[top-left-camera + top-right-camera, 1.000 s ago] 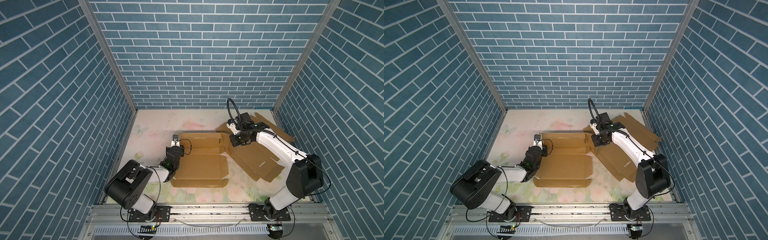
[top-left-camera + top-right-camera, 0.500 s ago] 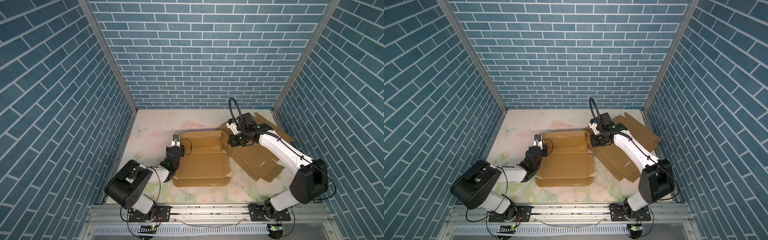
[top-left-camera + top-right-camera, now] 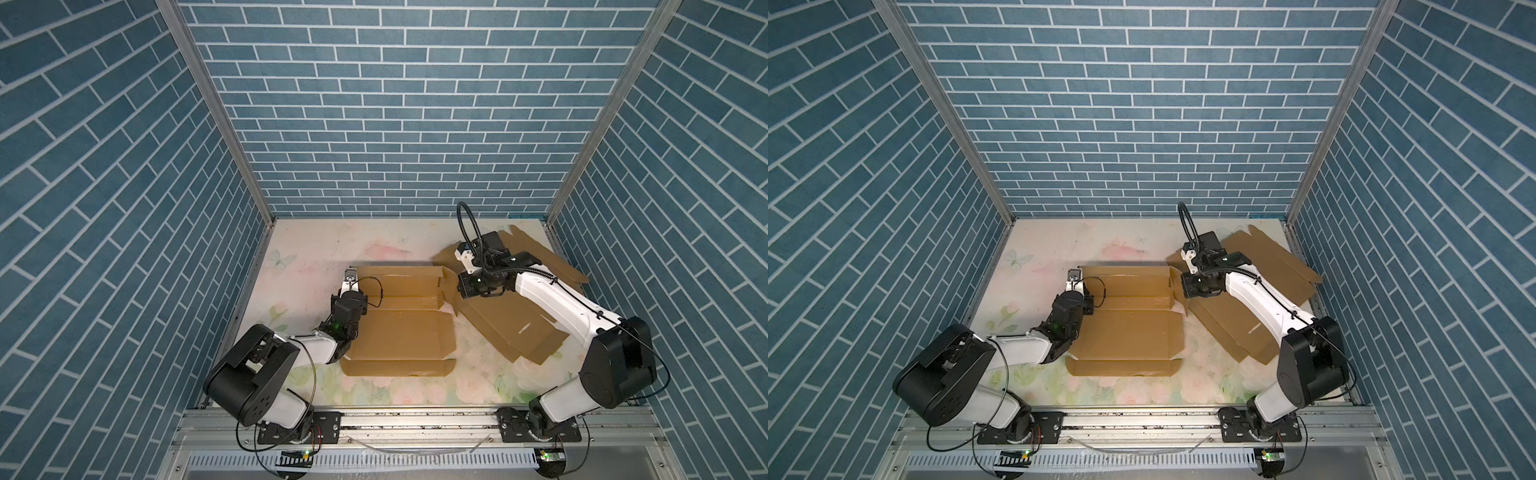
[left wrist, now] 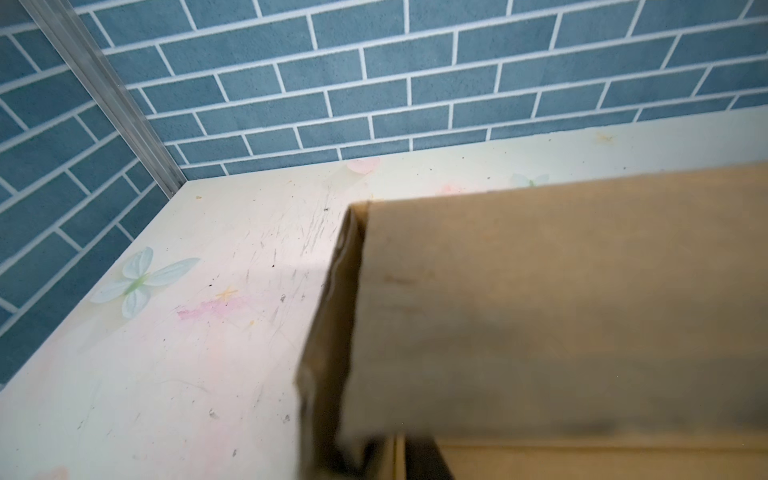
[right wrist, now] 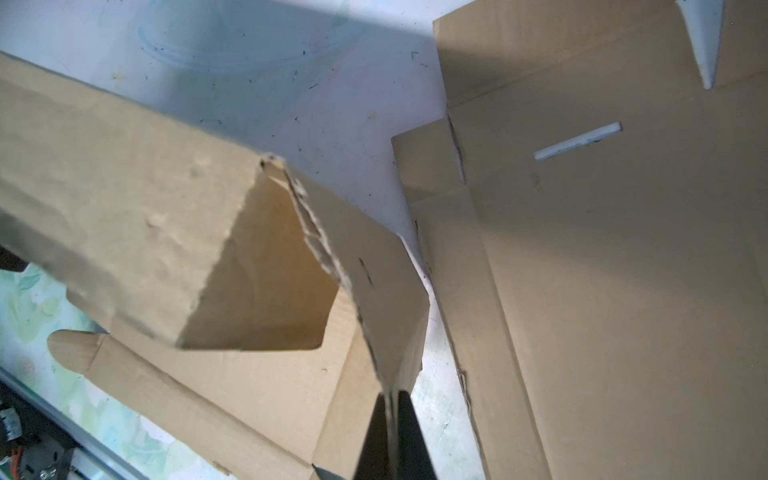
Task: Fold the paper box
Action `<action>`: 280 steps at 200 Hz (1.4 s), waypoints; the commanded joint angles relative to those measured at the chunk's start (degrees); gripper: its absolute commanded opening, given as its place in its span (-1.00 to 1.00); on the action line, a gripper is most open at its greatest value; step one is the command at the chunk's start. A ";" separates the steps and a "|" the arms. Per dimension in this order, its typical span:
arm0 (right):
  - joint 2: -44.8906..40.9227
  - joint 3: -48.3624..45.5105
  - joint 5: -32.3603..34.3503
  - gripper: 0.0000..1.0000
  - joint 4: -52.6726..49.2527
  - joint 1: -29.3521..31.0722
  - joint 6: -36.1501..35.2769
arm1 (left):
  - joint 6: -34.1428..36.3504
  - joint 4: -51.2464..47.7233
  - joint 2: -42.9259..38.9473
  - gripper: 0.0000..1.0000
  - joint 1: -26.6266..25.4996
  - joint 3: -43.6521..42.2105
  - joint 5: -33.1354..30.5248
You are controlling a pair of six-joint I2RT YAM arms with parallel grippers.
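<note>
The paper box (image 3: 401, 328) lay part-folded at the centre of the table (image 3: 316, 249), with the rear panel raised and the front panels flat. The right tool (image 5: 390, 399) was pressed together on the right end flap (image 3: 449, 291), which was lifted off the table. The left tool (image 3: 358, 293) sat at the panel's left end; whether it was spread or gripping could not be told.

Likely faults:
- The flap slips from the pinch or tears at its crease.
- The rear panel drops flat.
- The box slides onto the spare flat blank (image 3: 515, 328) beside it.
</note>
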 commanded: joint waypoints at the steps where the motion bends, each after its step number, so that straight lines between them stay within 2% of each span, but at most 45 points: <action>1: -2.53 -2.63 2.39 -1.00 3.42 0.27 2.12 | -2.03 -5.43 -4.45 -0.24 -0.12 -0.47 -2.01; 38: -3.26 -4.16 3.73 -1.00 5.14 0.27 3.30 | -5.63 -15.33 -13.60 0.04 -0.20 -1.56 -3.12; 97: -2.74 -3.80 4.52 -1.00 5.83 0.27 5.26 | -12.82 -38.37 -31.02 0.04 -0.72 -0.01 -9.58; 113: -2.47 -3.73 4.74 -1.00 5.97 0.27 5.75 | -12.90 -42.30 -33.37 0.06 -0.78 1.21 -9.07; 128: -2.32 -3.68 4.87 -1.00 6.54 0.27 6.27 | -11.84 -43.58 -33.09 0.09 -0.68 2.39 -8.00; 158: -1.63 -2.61 5.62 -1.00 6.47 0.27 8.40 | -10.72 -39.58 -29.96 0.18 -0.68 2.50 -3.51; 184: 0.05 -0.18 9.78 -1.00 4.21 0.18 9.77 | -10.06 -38.03 -26.97 0.28 -0.82 4.31 0.80; 226: 1.68 1.27 12.53 -1.00 2.52 -1.09 11.60 | -8.26 -41.88 -27.73 0.46 -0.57 7.10 4.33; 257: 3.28 2.16 12.88 -1.00 1.60 -1.31 13.13 | -8.11 -45.55 -26.56 0.47 -0.64 9.17 8.95; 280: 3.00 1.77 12.78 -1.00 2.32 -1.31 14.77 | -7.92 -46.31 -24.06 0.48 -0.50 9.64 9.86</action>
